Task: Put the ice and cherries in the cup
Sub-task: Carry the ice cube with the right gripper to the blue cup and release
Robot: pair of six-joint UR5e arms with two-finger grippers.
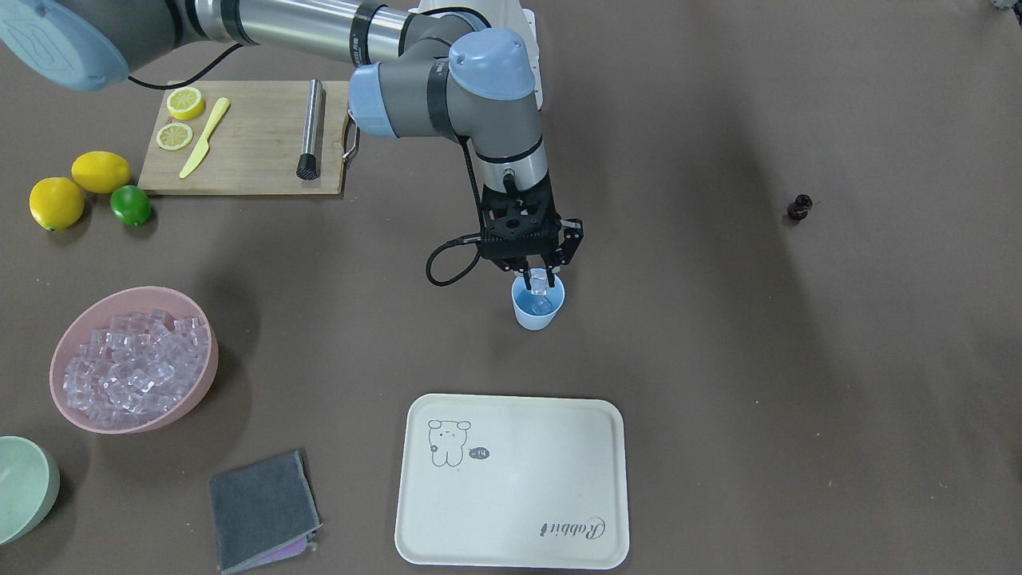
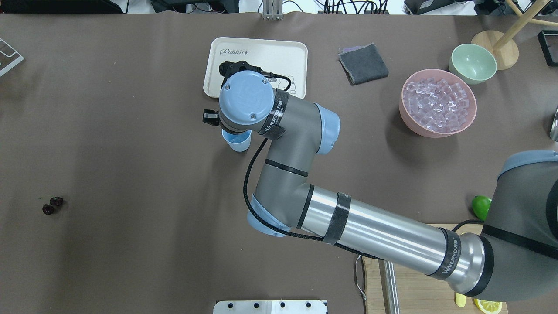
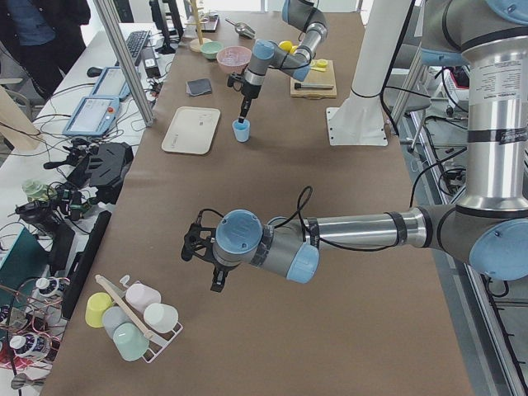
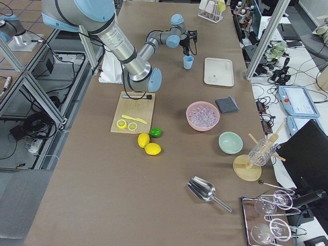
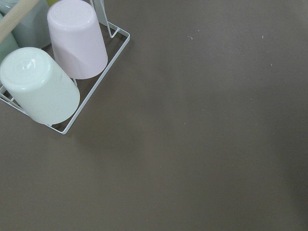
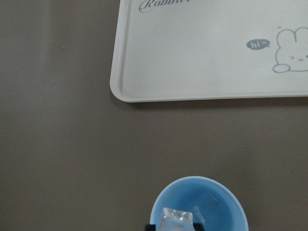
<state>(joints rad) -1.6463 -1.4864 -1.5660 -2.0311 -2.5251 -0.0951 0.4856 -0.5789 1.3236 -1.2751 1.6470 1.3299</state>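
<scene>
The light blue cup (image 1: 538,310) stands mid-table, just short of the cream tray. My right gripper (image 1: 540,276) hangs right over the cup's rim, opening around a clear ice cube (image 1: 540,279). In the right wrist view that cube (image 6: 177,219) sits above the cup (image 6: 231,211), and another cube (image 6: 210,204) lies inside. More ice (image 1: 132,359) fills the pink bowl (image 1: 80,419). The cherries (image 1: 798,207) lie alone on the mat, far from the cup (image 2: 237,141), also seen as cherries (image 2: 52,205) from overhead. My left gripper (image 3: 200,250) shows only in the left side view; it is open.
A cream tray (image 1: 511,479), a grey cloth (image 1: 262,511) and a pale green bowl (image 1: 24,487) lie toward the operators' side. A cutting board (image 1: 247,140) with lemon slices, a knife and a metal muddler, plus lemons and a lime (image 1: 130,205), sits near the robot. Upturned cups in a wire rack (image 5: 62,72) are below the left wrist.
</scene>
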